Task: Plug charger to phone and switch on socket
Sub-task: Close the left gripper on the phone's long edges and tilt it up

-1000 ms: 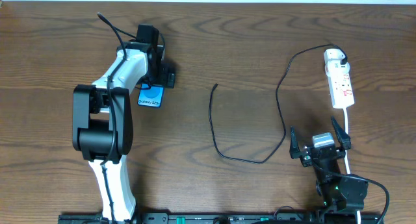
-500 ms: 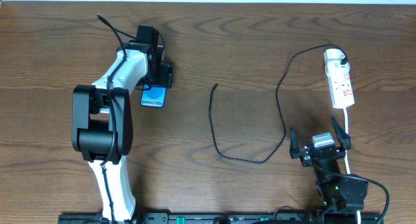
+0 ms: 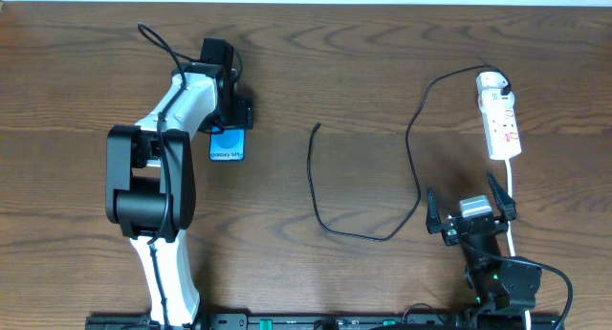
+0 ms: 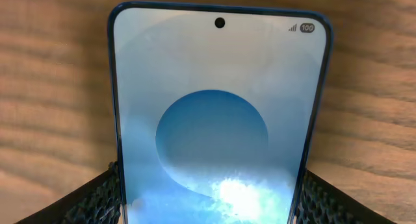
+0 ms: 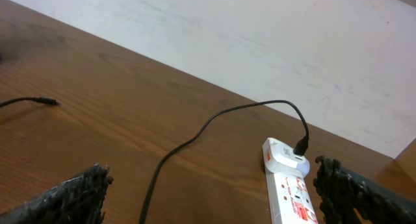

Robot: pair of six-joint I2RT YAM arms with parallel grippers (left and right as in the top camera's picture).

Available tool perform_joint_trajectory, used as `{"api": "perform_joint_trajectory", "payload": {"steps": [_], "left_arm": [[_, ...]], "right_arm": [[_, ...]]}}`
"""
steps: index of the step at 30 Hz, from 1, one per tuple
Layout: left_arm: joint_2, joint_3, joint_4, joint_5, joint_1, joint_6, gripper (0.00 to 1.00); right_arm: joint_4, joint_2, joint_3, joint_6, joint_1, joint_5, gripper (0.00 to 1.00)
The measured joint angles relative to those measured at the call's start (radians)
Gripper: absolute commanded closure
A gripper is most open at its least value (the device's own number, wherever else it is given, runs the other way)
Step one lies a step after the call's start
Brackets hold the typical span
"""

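the step in hand is judged to be securing the phone [image 4: 211, 120]. the left end effector [image 3: 230, 125] is closed partway, its fingers [image 4: 97, 198] pressed against the handset's two long edges near one end. the phone lies flat on the desk [image 3: 363, 43], screen up, reaching out ahead of that end effector. the right end effector [image 3: 467, 201] stands spread wide and holds nothing.

the charger [image 3: 310, 172] looks already plugged into the far end of the socket [image 3: 501, 124], which lies just ahead of the right end effector. its connector tip [image 3: 317, 127] rests loose on bare wood, well apart to the right of the left end effector. the next move probably calls for bringing phone and tip together, port lined up with the tip. the port itself is not visible. after that comes pressing a red switch on the socket.

there is open desk between the two arms, crossed only by the cable's loop. the desk's far edge runs close beyond the socket, so little room lies ahead there.
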Motion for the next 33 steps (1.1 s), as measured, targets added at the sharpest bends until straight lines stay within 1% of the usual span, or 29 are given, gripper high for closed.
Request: {"api": "perform_joint_trajectory", "payload": {"steps": [9,13,17,25,27,33], "left_arm": [[-0.003,0.0,-0.097,0.002,0.0,-0.214,0.21],[-0.004,0.0,-0.126,0.01,0.0,-0.272,0.21],[-0.004,0.0,-0.132,0.02,0.0,-0.295,0.21],[-0.004,0.0,-0.146,0.029,0.0,-0.304,0.19],[-0.004,0.0,-0.148,0.03,0.0,-0.303,0.14],[-0.01,-0.013,-0.153,0.035,0.0,-0.31,0.1]], "right_arm": [[0.0,0.0,0.0,0.0,0.0,0.0,0.01],[0.0,0.0,0.0,0.0,0.0,0.0,0.01],[0.0,0.0,0.0,0.0,0.0,0.0,0.01],[0.0,0.0,0.0,0.0,0.0,0.0,0.01],[0.0,0.0,0.0,0.0,0.0,0.0,0.01],[0.0,0.0,0.0,0.0,0.0,0.0,0.01]]}}
